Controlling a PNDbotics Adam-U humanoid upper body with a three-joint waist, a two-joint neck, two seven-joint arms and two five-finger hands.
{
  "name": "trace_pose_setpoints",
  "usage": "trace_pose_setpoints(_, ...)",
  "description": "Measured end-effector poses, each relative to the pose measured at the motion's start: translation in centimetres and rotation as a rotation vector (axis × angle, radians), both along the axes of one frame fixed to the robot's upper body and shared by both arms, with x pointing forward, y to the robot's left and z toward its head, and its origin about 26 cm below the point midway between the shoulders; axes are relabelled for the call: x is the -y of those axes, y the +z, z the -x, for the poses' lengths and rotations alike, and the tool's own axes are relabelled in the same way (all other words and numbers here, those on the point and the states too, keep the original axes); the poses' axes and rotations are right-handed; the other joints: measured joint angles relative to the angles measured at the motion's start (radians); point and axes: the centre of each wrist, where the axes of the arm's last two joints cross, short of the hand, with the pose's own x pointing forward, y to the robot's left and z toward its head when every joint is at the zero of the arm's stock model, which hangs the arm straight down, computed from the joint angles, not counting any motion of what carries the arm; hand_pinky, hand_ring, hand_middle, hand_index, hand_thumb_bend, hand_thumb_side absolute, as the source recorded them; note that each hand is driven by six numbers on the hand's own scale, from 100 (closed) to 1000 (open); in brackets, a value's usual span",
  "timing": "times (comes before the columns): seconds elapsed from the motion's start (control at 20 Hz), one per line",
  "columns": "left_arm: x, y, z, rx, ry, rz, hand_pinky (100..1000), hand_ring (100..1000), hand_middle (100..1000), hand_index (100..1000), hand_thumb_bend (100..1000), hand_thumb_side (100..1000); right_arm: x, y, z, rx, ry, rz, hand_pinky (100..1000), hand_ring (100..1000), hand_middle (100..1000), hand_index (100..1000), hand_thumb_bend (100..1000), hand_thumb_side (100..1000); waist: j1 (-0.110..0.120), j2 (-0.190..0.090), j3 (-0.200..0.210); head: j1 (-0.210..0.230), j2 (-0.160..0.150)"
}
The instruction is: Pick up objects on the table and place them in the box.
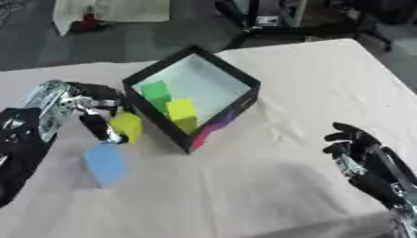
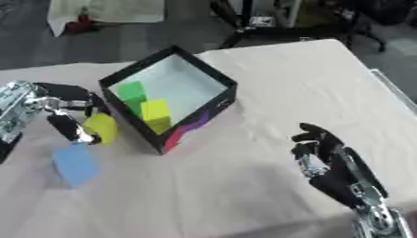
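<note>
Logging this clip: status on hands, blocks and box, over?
Left hand shut on yellow piece, beside box. Right hand idle, open, lower right. Green block and yellow block boxed. Blue block on table; nothing blocking.

No text, label, brand, number or sign can be read anywhere here. The box (image 1: pixel 213 122) shows only coloured patches on its near wall, with no letters that can be made out.
</note>
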Motion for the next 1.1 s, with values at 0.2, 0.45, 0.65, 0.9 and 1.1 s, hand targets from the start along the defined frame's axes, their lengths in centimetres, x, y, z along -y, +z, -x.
trace_pose_setpoints(0.2,0.2,0.6,0.0,0.007,-0.002,0.02,527,442,493,681,130,152,0.0,0.0,0.0,0.0,0.0,0.0,827,662,695,890,100,423,0.0,0.0,0.003,-0.006,0.0)
trace_pose_setpoints(0.45,0.8,3.3,0.2,0.057,-0.021,0.056,520,433,484,671,132,141,0.0,0.0,0.0,0.0,-0.001,0.0,827,662,695,891,100,422,0.0,0.0,0.006,-0.012,0.0)
trace_pose_setpoints(0.65,1.7,6.4,0.5,0.107,-0.04,0.077,520,433,484,671,132,141,0.0,0.0,0.0,0.0,-0.001,0.0,827,662,695,891,100,422,0.0,0.0,0.006,-0.004,0.0)
trace_pose_setpoints(0.9,2.1,7.4,0.8,0.109,-0.036,0.087,584,477,528,720,201,131,0.0,0.0,0.0,-0.001,-0.001,0.0,827,662,695,891,100,422,0.0,0.0,0.005,0.001,0.0)
trace_pose_setpoints(1.1,4.5,11.4,0.8,0.202,-0.078,0.131,675,559,613,784,242,134,-0.1,-0.3,0.1,-0.012,0.007,0.0,827,662,695,891,100,420,0.0,-0.008,-0.013,0.032,0.0)
